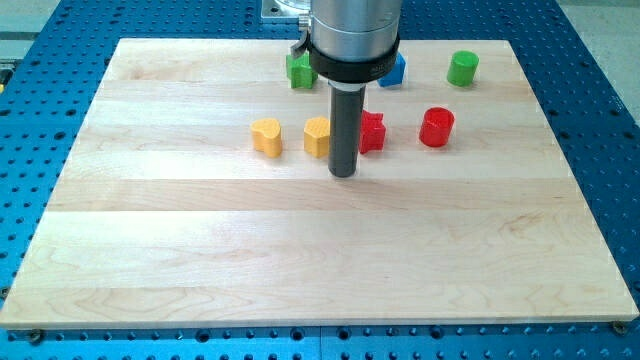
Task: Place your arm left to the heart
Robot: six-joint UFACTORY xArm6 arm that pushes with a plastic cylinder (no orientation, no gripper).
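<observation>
A yellow heart block (266, 136) lies on the wooden board left of centre, near the view's top. My tip (343, 175) rests on the board to the right of the heart and slightly below it. Between them sits a second yellow block (317, 137), partly hidden by the rod; its shape is unclear. A red block (373, 132) sits just right of the rod, partly hidden.
A red cylinder (437, 127) stands right of the red block. A green block (299, 70), a blue block (393, 70) and a green cylinder (463, 68) lie along the board's top edge. The wooden board (200, 250) sits on a blue perforated table.
</observation>
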